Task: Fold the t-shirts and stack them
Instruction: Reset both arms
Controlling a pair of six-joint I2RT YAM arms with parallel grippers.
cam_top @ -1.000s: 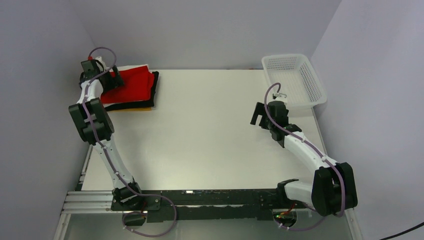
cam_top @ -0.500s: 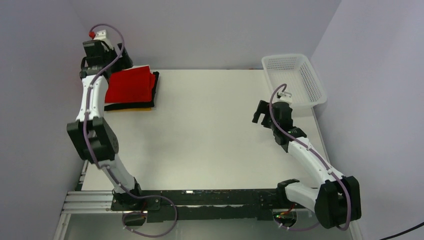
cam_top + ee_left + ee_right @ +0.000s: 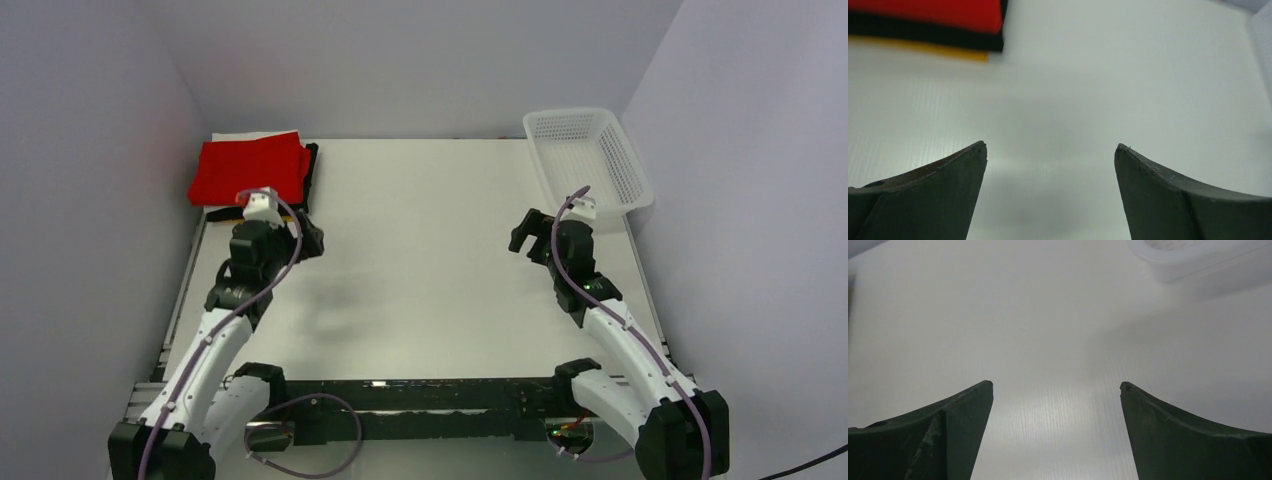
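While left hand (image 3: 1050, 146) and right hand (image 3: 1056, 384) gape wide, empty | red t-shirt (image 3: 248, 170) folded flat, long side left-right

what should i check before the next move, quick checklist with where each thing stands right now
1. Left gripper open, holding nothing: ok.
2. Right gripper open, holding nothing: ok.
3. Red t-shirt folded on top of the stack at the far left corner: ok.
4. Stack not squared up: black shirt and yellow-orange shirt edges show below the red; lower layers cannot tell.
5. Shirt left in the basket: none seen, ok.
6. Both grippers apart from the stack: ok.
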